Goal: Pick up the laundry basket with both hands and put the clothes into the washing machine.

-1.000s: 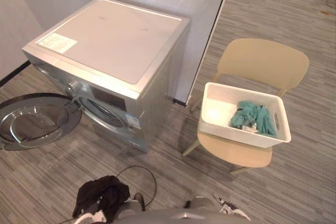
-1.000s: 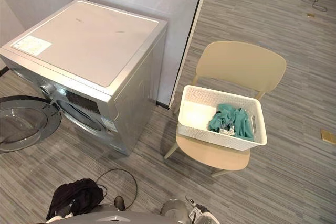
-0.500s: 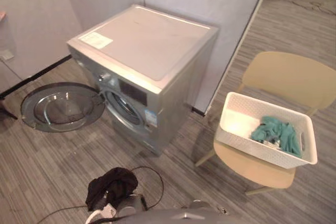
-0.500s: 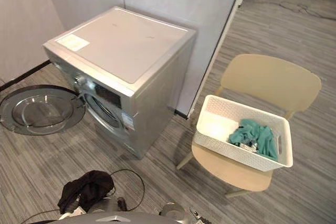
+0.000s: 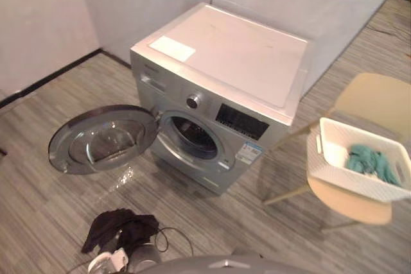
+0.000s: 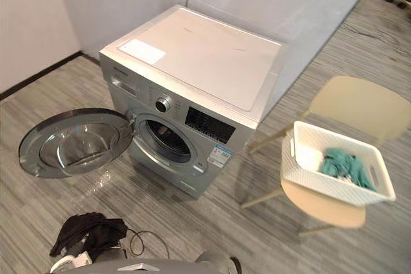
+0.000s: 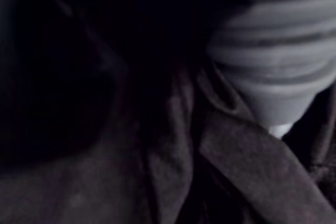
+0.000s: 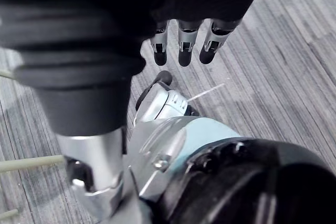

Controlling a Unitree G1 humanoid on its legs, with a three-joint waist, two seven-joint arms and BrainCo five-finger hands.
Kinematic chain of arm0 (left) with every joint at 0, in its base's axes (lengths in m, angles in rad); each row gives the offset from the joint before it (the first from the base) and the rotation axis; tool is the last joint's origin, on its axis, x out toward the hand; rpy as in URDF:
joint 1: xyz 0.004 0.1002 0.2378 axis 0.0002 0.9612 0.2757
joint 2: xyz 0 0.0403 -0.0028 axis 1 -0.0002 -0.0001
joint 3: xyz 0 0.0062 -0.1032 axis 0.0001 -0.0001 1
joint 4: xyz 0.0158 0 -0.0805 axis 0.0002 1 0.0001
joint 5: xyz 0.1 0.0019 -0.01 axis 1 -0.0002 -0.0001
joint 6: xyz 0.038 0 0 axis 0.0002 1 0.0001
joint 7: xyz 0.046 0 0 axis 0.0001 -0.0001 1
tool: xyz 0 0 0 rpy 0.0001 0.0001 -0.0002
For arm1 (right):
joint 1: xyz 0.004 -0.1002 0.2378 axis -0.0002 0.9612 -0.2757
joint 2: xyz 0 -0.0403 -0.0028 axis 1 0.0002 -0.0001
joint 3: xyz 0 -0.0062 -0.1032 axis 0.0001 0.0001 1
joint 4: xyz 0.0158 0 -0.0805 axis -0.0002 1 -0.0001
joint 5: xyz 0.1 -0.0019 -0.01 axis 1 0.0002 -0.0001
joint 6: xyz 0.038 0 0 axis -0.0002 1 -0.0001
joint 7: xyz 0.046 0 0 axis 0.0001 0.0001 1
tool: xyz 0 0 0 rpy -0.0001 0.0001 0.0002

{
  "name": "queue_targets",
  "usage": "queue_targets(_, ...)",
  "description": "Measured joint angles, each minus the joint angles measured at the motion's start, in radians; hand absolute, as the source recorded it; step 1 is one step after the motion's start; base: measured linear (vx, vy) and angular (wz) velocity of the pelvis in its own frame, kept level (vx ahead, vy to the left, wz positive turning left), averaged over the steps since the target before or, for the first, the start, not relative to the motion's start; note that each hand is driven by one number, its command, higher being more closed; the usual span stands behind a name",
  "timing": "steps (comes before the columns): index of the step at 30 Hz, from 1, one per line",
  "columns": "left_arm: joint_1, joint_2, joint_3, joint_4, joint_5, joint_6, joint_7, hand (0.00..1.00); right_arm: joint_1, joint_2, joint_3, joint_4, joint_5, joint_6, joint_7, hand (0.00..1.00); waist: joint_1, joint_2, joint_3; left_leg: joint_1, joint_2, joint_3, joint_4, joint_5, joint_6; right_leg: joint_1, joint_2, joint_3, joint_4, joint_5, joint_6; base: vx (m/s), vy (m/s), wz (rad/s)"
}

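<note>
Right eye view: white perforated plastic laundry basket (image 6: pixel 327 185) with teal clothes (image 6: pixel 347 165) sits on a beige chair (image 6: pixel 366 104), well apart to the right, nearer the right hand (image 8: pixel 181 45), whose fingers (image 8: pixel 210 45) hang straight, empty; the left hand (image 7: pixel 273 51) holds a black cloth.

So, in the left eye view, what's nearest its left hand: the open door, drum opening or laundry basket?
From the left hand, low left:
1. Open door, just ahead, left.
2. Drum opening, middle.
3. Laundry basket, far right on the chair.
</note>
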Motion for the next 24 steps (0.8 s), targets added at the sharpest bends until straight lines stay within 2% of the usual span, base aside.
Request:
queue_targets(2, 0.005, -0.006, -0.005, 0.01, 0.008, 0.001, -0.001, 1.0, 0.001, -0.003, -0.001, 0.0, 0.0, 0.007, 0.001, 0.0, -0.012, 0.014, 0.003, 0.113, -0.016, 0.106, -0.077, 0.002, 0.029, -0.045, 0.06, -0.103, 0.198, -0.157, 0.008, 0.08, 0.291, -1.21)
queue_targets(3, 0.01, -0.009, -0.004, 0.016, 0.01, 0.006, -0.003, 1.0, 0.002, -0.006, -0.002, -0.008, 0.0, 0.006, 0.002, 0.0, -0.012, 0.026, 0.005, 0.159, -0.017, 0.168, -0.103, -0.001, 0.034, -0.054, 0.124, -0.154, 0.254, -0.215, 0.022, 0.07, 0.249, -1.3)
queue_targets(4, 0.012, -0.01, -0.002, 0.018, 0.01, 0.007, -0.005, 1.0, 0.002, -0.009, -0.003, -0.009, -0.001, 0.007, 0.003, 0.0, -0.012, 0.028, 0.004, 0.179, -0.02, 0.199, -0.12, -0.001, 0.035, -0.055, 0.15, -0.193, 0.258, -0.233, 0.023, 0.05, 0.17, -1.36)
queue_targets(5, 0.011, -0.018, 0.012, 0.026, 0.01, 0.01, -0.011, 1.0, 0.0, -0.012, -0.007, -0.011, -0.002, 0.008, 0.011, 0.0, -0.011, 0.034, 0.004, 0.207, -0.03, 0.255, -0.149, 0.003, 0.041, -0.049, 0.178, -0.289, 0.228, -0.28, 0.013, 0.04, 0.091, -1.42)
queue_targets(6, 0.0, -0.041, 0.036, 0.04, 0.01, 0.015, -0.018, 1.0, -0.001, -0.011, -0.01, -0.03, -0.001, 0.007, 0.014, 0.0, -0.01, 0.052, 0.007, 0.227, -0.033, 0.309, -0.178, 0.007, 0.042, -0.042, 0.2, -0.351, 0.148, -0.308, 0.024, 0.04, 0.073, -1.44)
queue_targets(8, -0.019, -0.065, 0.05, 0.066, 0.01, 0.022, -0.023, 1.0, -0.011, -0.011, -0.021, -0.046, -0.001, 0.005, 0.018, 0.0, -0.017, 0.072, 0.014, 0.242, -0.036, 0.359, -0.218, 0.017, 0.029, -0.02, 0.247, -0.385, -0.02, -0.301, 0.029, 0.04, -0.001, -1.02)
queue_targets(9, -0.041, -0.077, 0.058, 0.088, 0.011, 0.026, -0.026, 1.0, -0.011, -0.011, -0.041, -0.045, 0.0, 0.005, 0.018, 0.0, -0.024, 0.081, 0.019, 0.25, -0.036, 0.352, -0.247, 0.036, 0.033, -0.004, 0.256, -0.408, -0.054, -0.277, 0.026, 0.07, -0.066, -0.45)
queue_targets(11, -0.083, -0.125, 0.066, 0.079, 0.03, 0.029, -0.048, 1.0, 0.001, -0.011, -0.074, -0.046, 0.001, 0.004, 0.017, 0.0, -0.028, 0.103, 0.034, 0.283, -0.069, 0.327, -0.346, 0.098, 0.023, 0.003, 0.262, -0.408, -0.065, -0.272, 0.011, 0.08, -0.078, 0.05)
queue_targets(14, -0.088, -0.18, 0.108, 0.041, 0.067, 0.029, -0.06, 1.0, 0.005, -0.01, -0.075, -0.078, 0.0, 0.004, 0.018, 0.0, -0.032, 0.126, 0.038, 0.312, -0.071, 0.268, -0.381, 0.125, 0.012, 0.044, 0.273, -0.429, -0.096, -0.278, 0.007, 0.04, -0.088, 0.18)
queue_targets(15, -0.083, -0.186, 0.106, 0.025, 0.068, 0.029, -0.061, 1.0, 0.001, -0.006, -0.068, -0.082, 0.0, 0.002, 0.017, 0.0, -0.03, 0.124, 0.037, 0.315, -0.06, 0.262, -0.351, 0.125, 0.01, 0.077, 0.279, -0.434, -0.121, -0.291, 0.012, 0.01, -0.05, 0.28)
queue_targets(17, -0.072, -0.187, 0.106, -0.013, 0.064, 0.028, -0.062, 1.0, 0.0, 0.001, -0.035, -0.096, 0.007, -0.012, 0.018, 0.0, -0.024, 0.107, 0.035, 0.252, -0.026, 0.245, -0.172, 0.1, -0.009, 0.112, 0.277, -0.431, -0.152, -0.31, 0.041, -0.02, -0.066, 0.21)
queue_targets(18, -0.064, -0.191, 0.106, -0.045, 0.059, 0.027, -0.062, 1.0, 0.001, -0.004, 0.008, -0.121, 0.01, -0.013, 0.018, 0.0, -0.011, 0.112, 0.038, 0.164, 0.026, 0.216, 0.045, 0.082, -0.008, 0.127, 0.28, -0.428, -0.154, -0.318, 0.055, -0.02, -0.067, -0.01)
queue_targets(19, -0.062, -0.195, 0.106, -0.06, 0.057, 0.023, -0.063, 1.0, 0.0, -0.011, 0.028, -0.135, 0.011, -0.013, 0.018, 0.0, -0.007, 0.121, 0.044, 0.117, 0.058, 0.196, 0.166, 0.09, -0.002, 0.137, 0.29, -0.423, -0.154, -0.319, 0.055, -0.01, -0.053, -0.32)
queue_targets(20, -0.048, -0.202, 0.104, -0.1, 0.05, 0.013, -0.066, 1.0, 0.002, -0.033, 0.072, -0.159, 0.009, -0.015, 0.017, 0.0, 0.013, 0.141, 0.055, 0.049, 0.106, 0.149, 0.343, 0.134, 0.007, 0.154, 0.313, -0.397, -0.151, -0.324, 0.051, 0.03, 0.019, -0.66)
queue_targets(21, -0.036, -0.198, 0.093, -0.115, 0.034, 0.011, -0.064, 1.0, -0.001, -0.056, 0.132, -0.183, 0.012, -0.015, 0.017, 0.0, 0.027, 0.156, 0.058, 0.006, 0.125, 0.105, 0.454, 0.214, 0.007, 0.169, 0.319, -0.364, -0.141, -0.33, 0.044, 0.06, 0.052, -0.76)
queue_targets(22, -0.034, -0.193, 0.085, -0.116, 0.025, 0.008, -0.061, 1.0, 0.0, -0.062, 0.163, -0.199, 0.012, -0.015, 0.012, 0.0, 0.026, 0.157, 0.059, -0.013, 0.126, 0.087, 0.497, 0.249, 0.006, 0.177, 0.315, -0.345, -0.141, -0.331, 0.041, 0.13, 0.129, -0.9)
queue_targets(23, -0.025, -0.172, 0.053, -0.121, 0.009, 0.004, -0.059, 1.0, -0.005, -0.07, 0.22, -0.235, 0.013, -0.021, 0.009, 0.0, 0.023, 0.157, 0.058, -0.054, 0.122, 0.073, 0.54, 0.182, 0.019, 0.175, 0.3, -0.321, -0.141, -0.327, 0.035, 0.11, 0.117, -0.67)
queue_targets(24, -0.024, -0.164, 0.038, -0.124, 0.004, 0.001, -0.059, 1.0, -0.01, -0.071, 0.235, -0.244, 0.016, -0.023, 0.009, 0.0, 0.025, 0.156, 0.058, -0.07, 0.123, 0.073, 0.522, 0.147, 0.022, 0.171, 0.29, -0.32, -0.141, -0.327, 0.035, 0.12, 0.127, -0.72)
